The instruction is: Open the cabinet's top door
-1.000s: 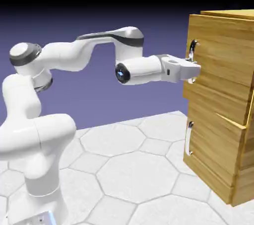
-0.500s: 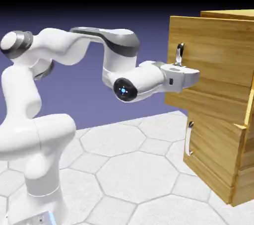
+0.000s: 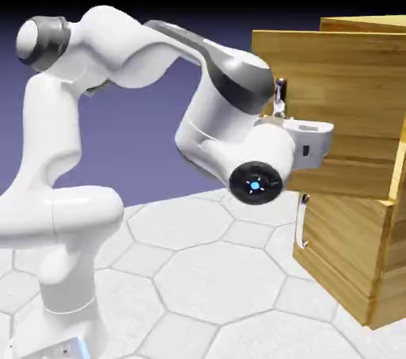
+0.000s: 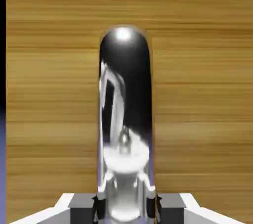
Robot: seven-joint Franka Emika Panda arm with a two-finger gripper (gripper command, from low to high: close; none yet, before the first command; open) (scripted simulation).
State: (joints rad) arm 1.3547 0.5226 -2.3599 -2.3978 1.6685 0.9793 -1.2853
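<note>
Door (image 3: 341, 104) swung partly open, golden-brown with streaky grain, its upright bar handle (image 4: 126, 99) glossy silver and black, pinched between my narrowed jaws (image 4: 126, 208), cabinet (image 3: 341, 258) behind.

Golden-brown grained door (image 3: 349, 96), silver handle (image 3: 280, 96), white arm (image 3: 230, 96)
</note>
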